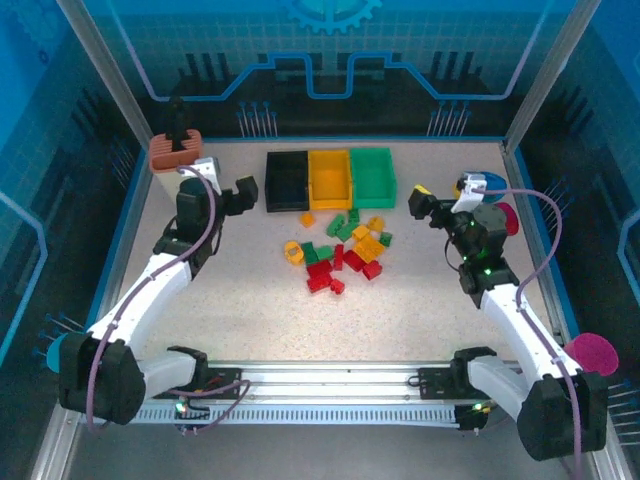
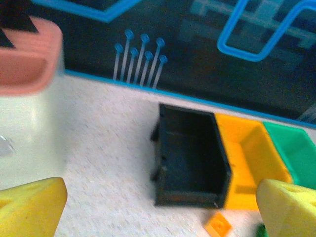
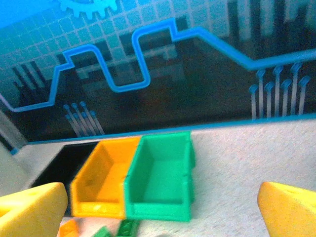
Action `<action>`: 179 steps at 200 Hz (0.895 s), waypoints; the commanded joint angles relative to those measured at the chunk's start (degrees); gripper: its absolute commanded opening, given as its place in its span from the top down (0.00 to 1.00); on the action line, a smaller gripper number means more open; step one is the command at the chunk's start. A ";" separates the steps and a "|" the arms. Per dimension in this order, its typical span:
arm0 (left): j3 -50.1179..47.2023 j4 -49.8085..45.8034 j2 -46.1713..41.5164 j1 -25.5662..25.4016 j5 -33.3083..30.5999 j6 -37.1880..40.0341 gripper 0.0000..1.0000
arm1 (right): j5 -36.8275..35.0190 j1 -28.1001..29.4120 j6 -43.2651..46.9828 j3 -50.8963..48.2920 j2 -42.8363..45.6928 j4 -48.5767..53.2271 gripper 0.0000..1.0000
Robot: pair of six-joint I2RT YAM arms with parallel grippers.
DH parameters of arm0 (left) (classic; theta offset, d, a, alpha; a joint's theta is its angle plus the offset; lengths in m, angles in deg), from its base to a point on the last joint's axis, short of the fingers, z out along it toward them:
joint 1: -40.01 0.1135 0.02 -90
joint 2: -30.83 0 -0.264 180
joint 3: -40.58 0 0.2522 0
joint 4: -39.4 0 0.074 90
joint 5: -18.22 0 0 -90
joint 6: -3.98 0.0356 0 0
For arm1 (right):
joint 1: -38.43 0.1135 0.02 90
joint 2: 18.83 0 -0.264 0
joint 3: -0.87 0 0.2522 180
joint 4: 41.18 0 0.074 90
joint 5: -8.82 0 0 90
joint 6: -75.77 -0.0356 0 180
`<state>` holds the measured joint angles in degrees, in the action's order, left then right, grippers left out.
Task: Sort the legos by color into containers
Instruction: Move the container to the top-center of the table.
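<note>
left fingers (image 2: 29, 207) wide apart, empty, near black bin (image 1: 287, 180). right fingers (image 3: 29, 207) wide apart, empty, near green bin (image 1: 372, 175). yellow bin (image 1: 330, 178) between them. legos (image 1: 345, 255) loose on counter (image 1: 250, 290).

A pale speckled tabletop (image 1: 250, 300) sits inside a metal frame (image 1: 100, 70). The back wall (image 1: 420, 50) is dark blue, printed with bright circuit-like lines and what seems to be a gear emblem (image 1: 330, 10). The lighting is bright and even.
</note>
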<state>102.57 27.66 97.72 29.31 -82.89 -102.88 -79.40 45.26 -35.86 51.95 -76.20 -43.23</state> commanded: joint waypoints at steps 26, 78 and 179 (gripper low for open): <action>1.11 -16.61 3.51 -3.93 4.74 -6.67 0.01 | 2.21 4.46 -5.35 9.13 -9.43 23.45 0.00; 11.26 -20.21 17.54 -3.89 5.94 -5.13 0.12 | 0.57 4.79 -1.92 21.00 -22.97 31.39 0.06; 33.26 -26.18 39.09 -0.01 6.33 -2.65 0.27 | 1.83 1.91 3.44 43.64 -48.46 38.99 0.34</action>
<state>132.43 4.86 133.35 27.63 -78.30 -106.42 -78.70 48.58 -34.02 91.53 -121.00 -6.97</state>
